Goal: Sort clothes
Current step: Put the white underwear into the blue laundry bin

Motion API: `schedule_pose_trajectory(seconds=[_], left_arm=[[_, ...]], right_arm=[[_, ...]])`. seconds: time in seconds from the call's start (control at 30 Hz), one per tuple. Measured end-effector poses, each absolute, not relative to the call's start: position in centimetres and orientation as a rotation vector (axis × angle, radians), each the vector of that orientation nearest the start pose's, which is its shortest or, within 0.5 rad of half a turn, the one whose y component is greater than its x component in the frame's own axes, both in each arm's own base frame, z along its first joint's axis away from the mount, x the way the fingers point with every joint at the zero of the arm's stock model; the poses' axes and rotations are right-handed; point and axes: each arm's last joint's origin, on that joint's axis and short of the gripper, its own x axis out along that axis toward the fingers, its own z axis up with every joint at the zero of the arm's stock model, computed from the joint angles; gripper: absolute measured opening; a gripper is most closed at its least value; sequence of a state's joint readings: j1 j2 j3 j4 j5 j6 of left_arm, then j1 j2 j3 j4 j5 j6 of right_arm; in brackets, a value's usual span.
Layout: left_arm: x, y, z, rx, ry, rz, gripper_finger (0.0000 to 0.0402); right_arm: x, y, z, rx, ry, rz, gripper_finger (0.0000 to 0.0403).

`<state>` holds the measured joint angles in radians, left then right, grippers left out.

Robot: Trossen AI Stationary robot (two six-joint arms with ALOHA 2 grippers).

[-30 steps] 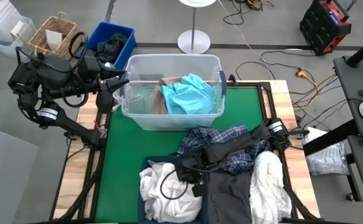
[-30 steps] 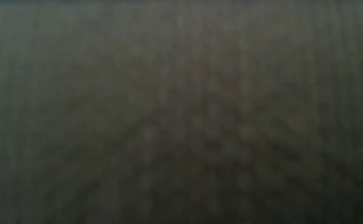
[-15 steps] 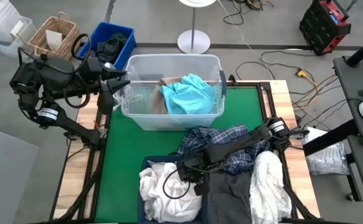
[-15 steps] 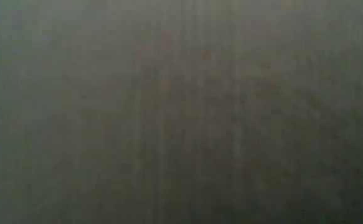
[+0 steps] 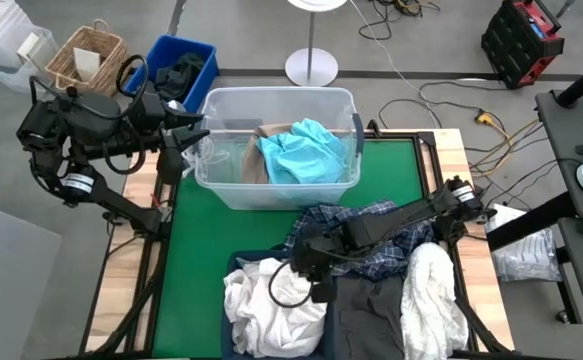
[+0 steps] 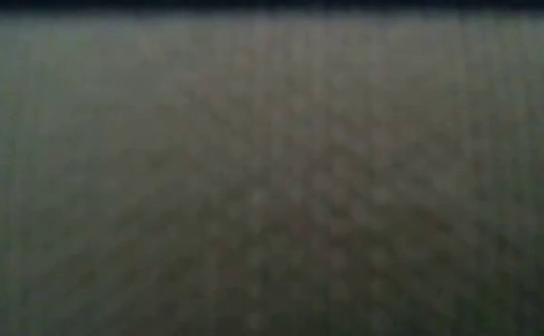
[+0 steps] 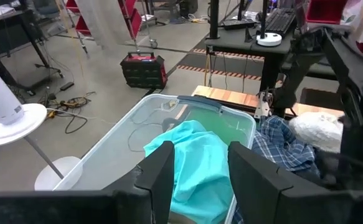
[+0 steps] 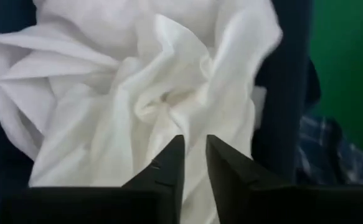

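Observation:
My right gripper hangs over the navy fabric bin at the table's near edge. It is slightly open above the white garment that fills the bin. A second white garment lies on the dark grey one. The plaid shirt lies under my right arm. The teal garment and the beige one lie in the clear tub. My left gripper is open and empty by the tub's left wall. Something covers the low view. My right gripper holds nothing between its two fingertips. The fingers come from above, pointing down into the bin. The cloth lies loose below them in the navy bin.
A blue crate with dark cloth and a wicker basket stand on the floor beyond the far left corner. Bare green mat lies between the tub and the bin.
My right gripper has drawn back a little from the navy bin, up and toward the table's far edge. The white garment stays in the bin.

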<state>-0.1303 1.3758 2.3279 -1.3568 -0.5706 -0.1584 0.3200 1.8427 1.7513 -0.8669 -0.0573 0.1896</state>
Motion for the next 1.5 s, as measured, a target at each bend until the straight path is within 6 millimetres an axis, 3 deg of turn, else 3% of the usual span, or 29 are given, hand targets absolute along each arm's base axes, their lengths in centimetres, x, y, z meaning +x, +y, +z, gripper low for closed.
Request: schedule_pose_trajectory(seconds=[0.17, 0.3, 0.4, 0.53, 0.63, 0.77, 0.93, 1.13, 1.33, 1.5], left_arm=[[16.0, -0.9, 55.2, 0.003, 0.413, 0.346, 0.013], [17.9, -2.3, 53.2, 0.092, 0.533, 0.152, 0.0116], [19.2, -4.4, 50.9, 0.174, 0.642, -0.088, 0.0082], [20.6, -6.7, 47.2, 0.279, 0.752, -0.197, 0.0015], [22.1, -7.9, 45.1, 0.232, 0.706, -0.195, 0.0008], [24.9, -9.9, 41.6, 0.185, 0.629, -0.207, 0.0001], [27.4, -11.0, 38.1, 0.049, 0.554, -0.148, 0.0], [29.8, -12.2, 34.0, -0.191, 0.668, -0.044, 0.0], [31.2, -15.2, 29.1, -0.118, 0.834, 0.009, 0.0], [32.5, -15.9, 25.8, -0.115, 0.916, 0.066, 0.0]], right_arm=[[35.1, 11.8, 34.4, 0.134, 0.985, 0.178, 0.0095], [32.6, 11.1, 36.6, 0.149, 0.966, 0.051, 0.01], [30.5, 10.6, 38.6, 0.151, 0.891, -0.046, 0.0087], [27.9, 9.7, 41.2, 0.165, 0.777, -0.143, 0.0049], [26.4, 8.9, 42.7, 0.174, 0.706, -0.182, 0.0018], [24.4, 8.0, 44.3, 0.169, 0.625, -0.23, 0.0013], [23.0, 7.3, 45.1, 0.141, 0.586, -0.278, 0.0013], [22.3, 6.9, 45.6, 0.118, 0.55, -0.332, 0.0012], [22.3, 7.8, 45.0, 0.091, 0.574, -0.329, 0.0012], [21.5, 8.3, 44.2, 0.081, 0.615, -0.423, 0.0012]])
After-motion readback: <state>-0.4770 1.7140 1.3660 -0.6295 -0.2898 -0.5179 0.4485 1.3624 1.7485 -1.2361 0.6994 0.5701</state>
